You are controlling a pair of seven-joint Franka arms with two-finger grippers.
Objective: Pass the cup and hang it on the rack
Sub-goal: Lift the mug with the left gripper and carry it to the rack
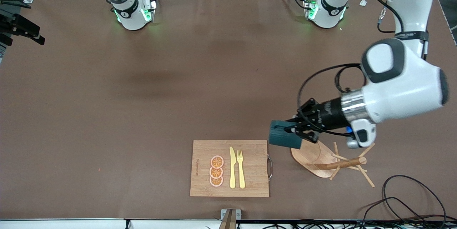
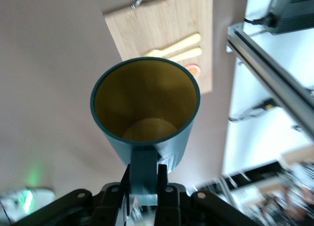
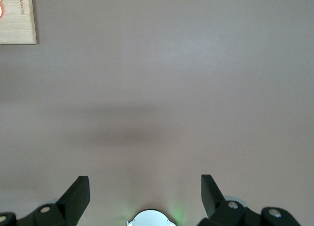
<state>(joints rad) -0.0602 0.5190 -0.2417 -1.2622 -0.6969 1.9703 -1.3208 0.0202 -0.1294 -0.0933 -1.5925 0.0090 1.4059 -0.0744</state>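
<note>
While your left tool [image 1: 298, 130] is clamped on the handle of the cup [image 1: 282, 137], the handover part looks finished and only the hanging is left. You have the cup lying on its side in the air, its mouth pointing toward the left arm's end of the surface [image 1: 142, 114], over the gap between the cutting board [image 1: 250, 150] and the rack [image 1: 321, 159]. None of the pegs carries the cup yet.

Your right tool [image 3: 145, 187] is at the edge of the front view; its own camera shows both fingers spread wide over bare surface with nothing between them, so that arm waits.

For room, note that the rack stands close to the surface's front edge, toward the left arm's end, with loose cables [image 1: 400, 193] lying near that corner. The board, bearing a knife [image 1: 232, 168], a fork [image 1: 241, 168] and orange slices [image 1: 216, 171], sits just beside the rack. Most of the surface toward the robot bases is open.
</note>
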